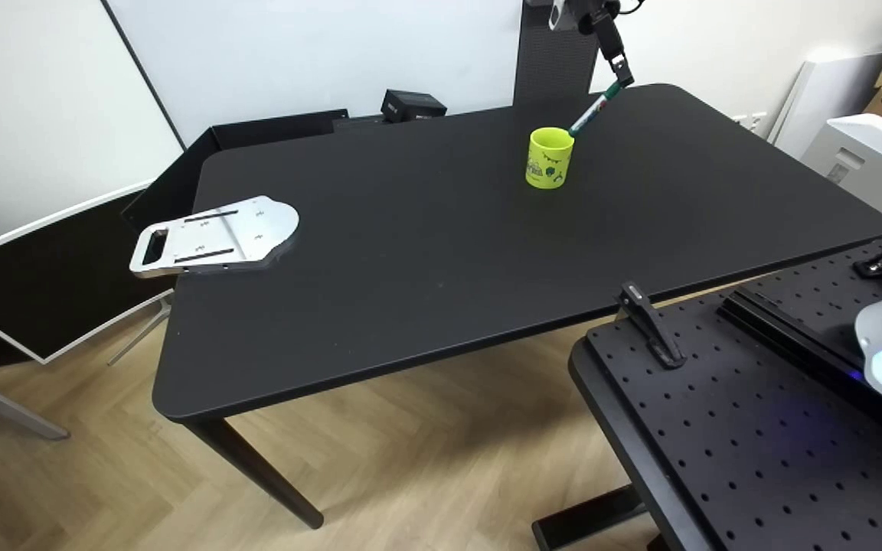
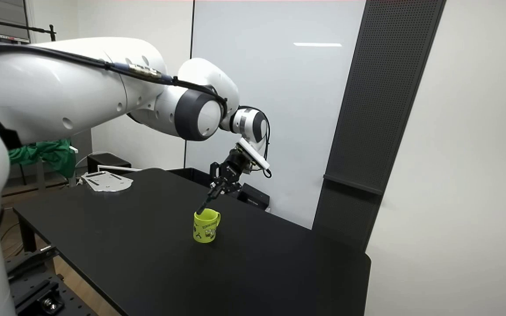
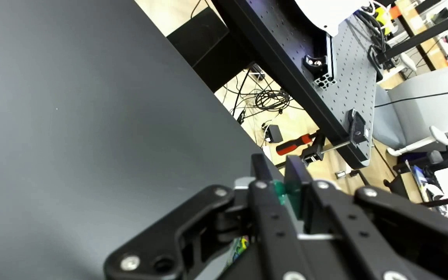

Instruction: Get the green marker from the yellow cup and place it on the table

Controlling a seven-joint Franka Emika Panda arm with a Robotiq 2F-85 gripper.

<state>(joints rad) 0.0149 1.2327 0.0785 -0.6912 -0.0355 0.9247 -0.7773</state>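
Observation:
The yellow cup (image 1: 548, 164) stands upright on the black table (image 1: 410, 268); it also shows in an exterior view (image 2: 205, 229). My gripper (image 1: 624, 78) is shut on one end of the green marker (image 1: 596, 111), which hangs tilted downward. The marker's lower end appears right beside the cup's rim; in an exterior view the dark marker (image 2: 201, 207) overlaps the rim below the gripper (image 2: 212, 194). I cannot tell whether it touches the cup. In the wrist view the green end (image 3: 280, 190) sits between the fingers (image 3: 277, 168). The cup is out of the wrist view.
A white flat tool (image 1: 219, 233) lies over the table's far-left edge. A black perforated board (image 1: 762, 428) with clamps stands beside the table. Black boxes (image 1: 412, 105) and a whiteboard (image 2: 275, 87) stand behind the table. A tall dark perforated panel (image 2: 380, 109) is against the wall.

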